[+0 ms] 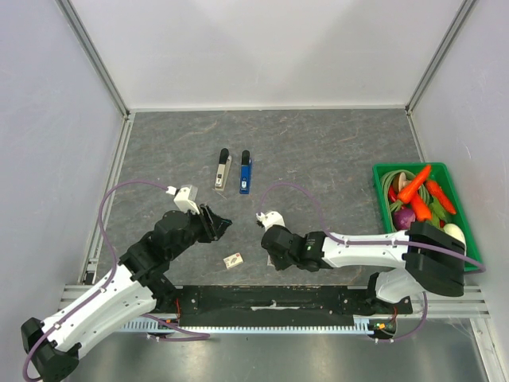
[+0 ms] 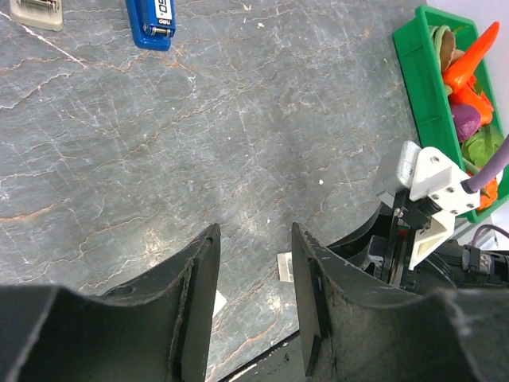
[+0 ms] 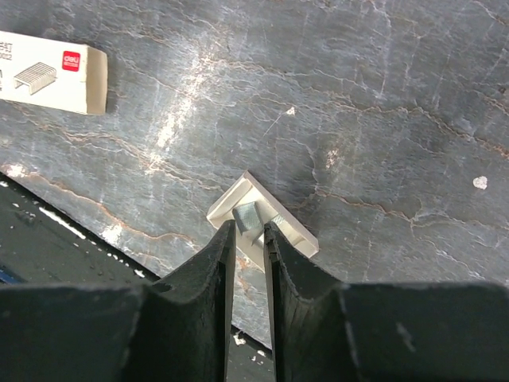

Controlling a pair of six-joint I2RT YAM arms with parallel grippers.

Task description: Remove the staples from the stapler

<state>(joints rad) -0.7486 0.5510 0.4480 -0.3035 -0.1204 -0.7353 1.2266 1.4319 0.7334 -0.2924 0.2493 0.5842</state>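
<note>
Two staplers lie at the back middle of the table: a grey-beige one and a blue one (image 1: pixel 246 172), side by side. The blue stapler also shows in the left wrist view (image 2: pixel 151 20). My right gripper (image 3: pixel 248 229) points down over a small white tray (image 3: pixel 298 231), its fingers nearly together on a short staple strip (image 3: pixel 248 213) at their tips. In the top view the right gripper (image 1: pixel 273 243) hides the tray. My left gripper (image 2: pixel 254 239) is open and empty, above the table left of the right gripper (image 1: pixel 221 224).
A white staple box (image 3: pixel 48 72) lies near the table's front edge, also in the top view (image 1: pixel 233 260). A green bin (image 1: pixel 380 179) of toy vegetables stands at the right edge. The black base rail (image 1: pixel 270 298) runs along the front.
</note>
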